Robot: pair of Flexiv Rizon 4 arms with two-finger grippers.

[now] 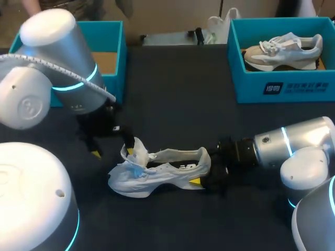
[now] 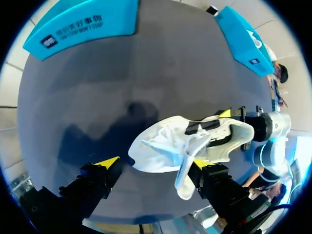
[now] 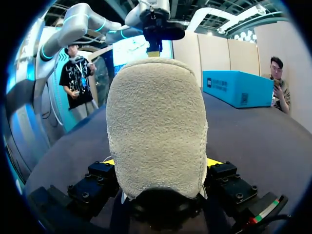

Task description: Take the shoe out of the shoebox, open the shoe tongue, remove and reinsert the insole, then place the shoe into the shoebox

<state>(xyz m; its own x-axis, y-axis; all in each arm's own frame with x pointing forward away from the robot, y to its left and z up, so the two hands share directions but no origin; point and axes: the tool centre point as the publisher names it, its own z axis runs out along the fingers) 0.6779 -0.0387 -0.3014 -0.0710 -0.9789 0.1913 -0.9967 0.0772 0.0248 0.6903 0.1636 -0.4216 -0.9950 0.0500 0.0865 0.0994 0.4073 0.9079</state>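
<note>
Dark table (image 1: 172, 89): right hand (image 3: 161, 162) clamped on white shoe (image 1: 167, 170) heel; left hand (image 2: 154, 163) apart; shoebox (image 1: 303, 86) dark-lettered.

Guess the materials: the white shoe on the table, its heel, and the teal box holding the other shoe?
Shoe: soft white fabric or synthetic with a matte look; the tongue flops and creases.
Heel: napped and suede- or fleece-like, pale beige; the fuzzy pile shows up close.
Box: probably cardboard, matte teal; the walls are thin and flat with crisp corners.
</note>
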